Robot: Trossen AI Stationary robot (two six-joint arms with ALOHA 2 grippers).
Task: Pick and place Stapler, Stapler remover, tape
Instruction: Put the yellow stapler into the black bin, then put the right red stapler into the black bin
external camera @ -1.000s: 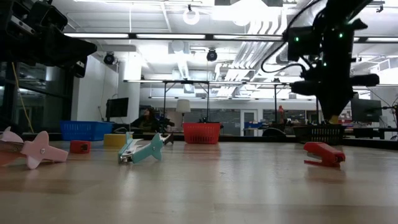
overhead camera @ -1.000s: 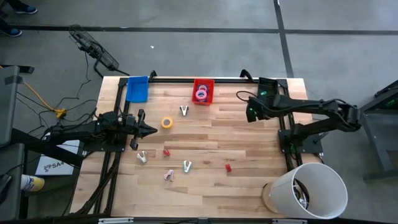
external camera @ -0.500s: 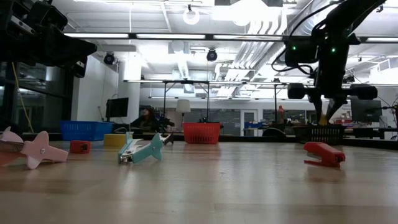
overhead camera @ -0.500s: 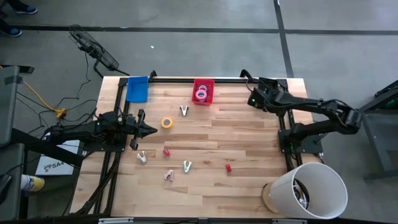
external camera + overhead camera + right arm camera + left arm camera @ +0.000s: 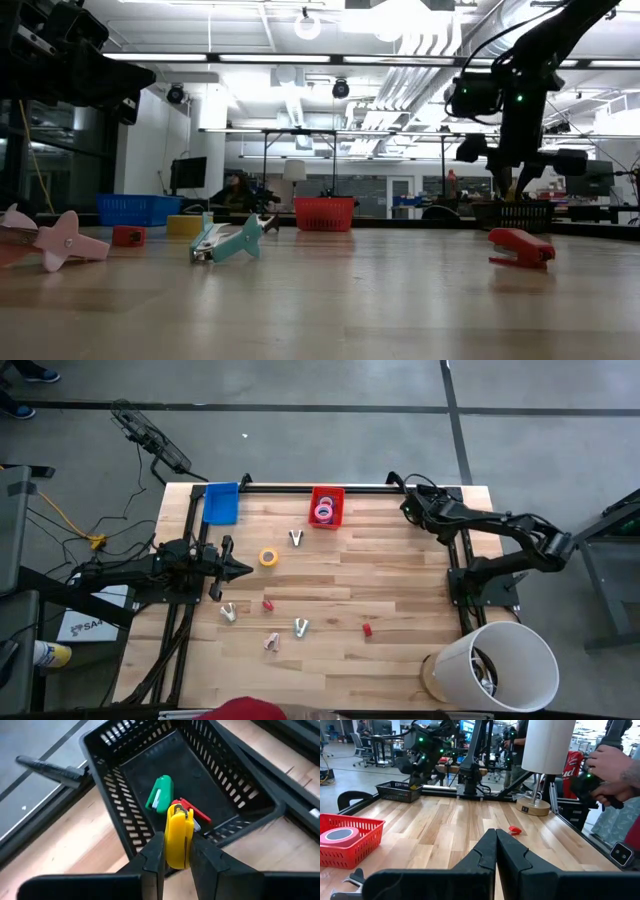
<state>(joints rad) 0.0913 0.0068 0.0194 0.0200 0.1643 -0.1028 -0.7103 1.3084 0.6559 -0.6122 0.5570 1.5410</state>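
My right gripper [image 5: 178, 857] is shut on a yellow stapler [image 5: 179, 832] above the black basket [image 5: 150, 760] at the table's far right corner [image 5: 430, 493]. A green stapler [image 5: 160, 794] and a red one [image 5: 196, 812] lie in that basket. My left gripper [image 5: 496, 850] is shut and empty, hovering near the left edge [image 5: 236, 568], beside the yellow tape roll [image 5: 268, 557]. Pink and blue tape rolls [image 5: 324, 512] lie in the red basket [image 5: 326, 493]. Two small red staplers [image 5: 268, 604] [image 5: 367, 629] and several staple removers [image 5: 301, 626] lie on the table. My right gripper pinches the yellow stapler between its two fingers [image 5: 152, 855], one on each long side near the stapler's rear end [image 5: 178, 851]. The fingers lie along the stapler. It is lifted clear, pointing forward over the black basket's near wall.
A blue basket [image 5: 221, 502] stands at the far left corner. A white bucket-like shade [image 5: 500, 665] sits at the near right corner. A person's hands [image 5: 612, 767] show beyond the near edge, and something red [image 5: 240, 710] shows at the near edge.
My right gripper has carried the yellow stapler toward the table's far edge, from beside the black basket to over it, and has turned as it went. The left arm and the things on the table have kept still.
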